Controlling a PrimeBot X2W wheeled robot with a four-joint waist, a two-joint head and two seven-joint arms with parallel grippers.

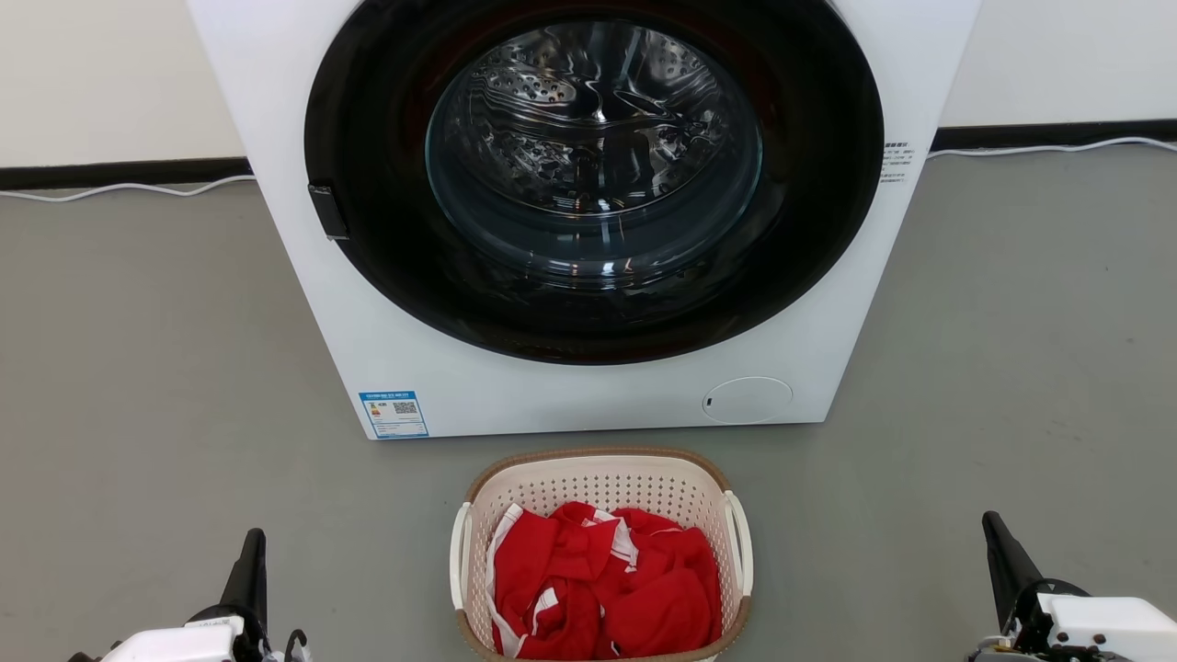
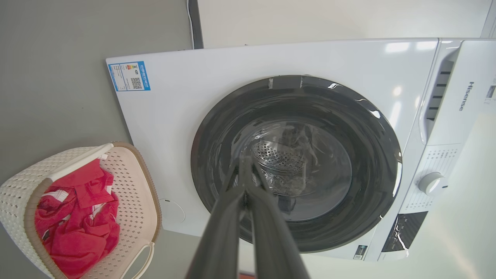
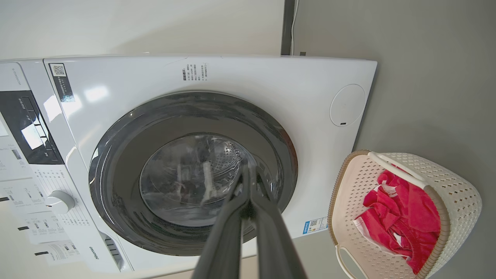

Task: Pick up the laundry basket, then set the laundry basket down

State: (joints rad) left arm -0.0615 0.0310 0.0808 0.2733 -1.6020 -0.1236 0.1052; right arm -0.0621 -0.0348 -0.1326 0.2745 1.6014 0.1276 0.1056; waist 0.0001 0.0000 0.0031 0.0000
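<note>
The laundry basket (image 1: 607, 483) stands on the grey floor (image 1: 138, 368) in the lower middle of the head view, just in front of the washing machine (image 1: 570, 395) but not touching it. It is a small cream plastic basket with rounded corners. Its walls have many little holes, and the rim (image 1: 598, 452) is brown with a woven look. On each short side there is a white loop handle (image 1: 741, 542). The basket is upright, and its lower edge is cut off by the bottom of the frame.

Inside the basket lies a crumpled red cloth (image 1: 607, 588) with white stripes. It covers the bottom and reaches about half way up the walls.

Behind the basket, the white washing machine takes the upper middle of the frame. Its round dark door (image 1: 368, 303) is closed, and behind the glass the metal drum (image 1: 588, 119) is visible. A blue label (image 1: 394, 414) is at the lower left of its front and a round cap (image 1: 747, 400) at the lower right.

The left tool (image 1: 253, 552) is in the lower left corner and the right tool (image 1: 998, 533) in the lower right corner, both well apart from the basket. In each wrist view the two dark fingers (image 2: 224, 217) (image 3: 228, 224) meet at their tips, so both tools are clenched, and they point towards the machine door.
</note>
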